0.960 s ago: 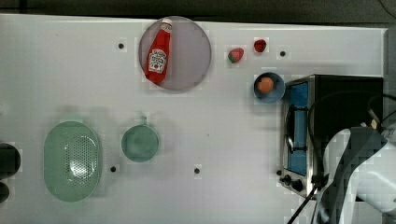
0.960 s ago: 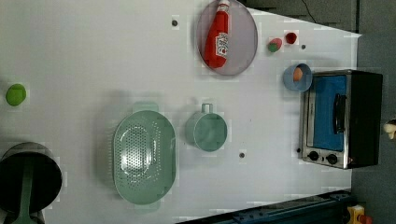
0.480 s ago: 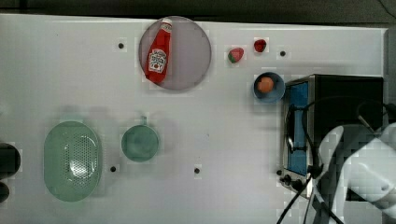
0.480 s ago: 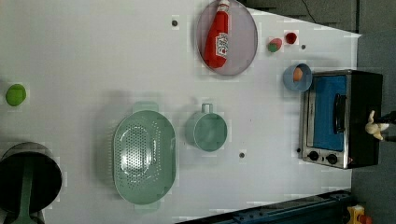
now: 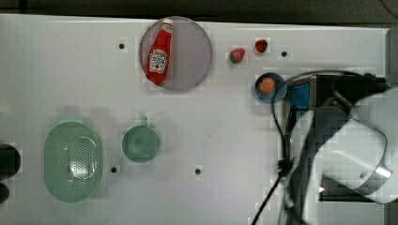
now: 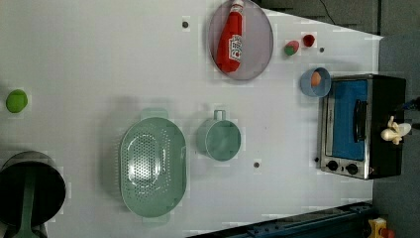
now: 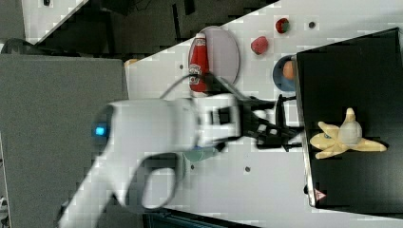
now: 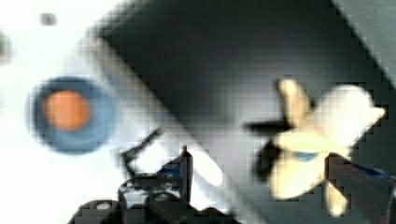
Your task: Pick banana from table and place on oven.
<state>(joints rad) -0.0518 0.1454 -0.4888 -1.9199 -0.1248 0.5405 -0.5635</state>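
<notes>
The banana (image 7: 344, 137), a pale cream-yellow peeled piece, lies on the black top of the oven (image 7: 351, 71). It also shows on the oven (image 6: 386, 99) in the left view, as the banana (image 6: 394, 131) near the left view's right edge. My gripper (image 7: 290, 123) is open and empty, above the oven top and apart from the banana. In the wrist view the banana (image 8: 317, 140) lies on the dark oven top between and beyond my spread fingertips (image 8: 187, 163). In the top view my arm (image 5: 347, 150) covers most of the oven (image 5: 300, 93) on the white table (image 5: 225, 117).
A blue bowl (image 5: 270, 87) holding an orange ball stands beside the oven. A ketchup bottle (image 5: 159, 51) lies on a grey plate; two strawberries (image 5: 237, 55) sit nearby. A green mug (image 5: 141, 143), a green colander (image 5: 72, 161) and a dark pot (image 6: 29, 191) are farther off.
The gripper has opened and let go of the banana, which now rests on the oven top. In the top view my arm has swung further over the oven.
</notes>
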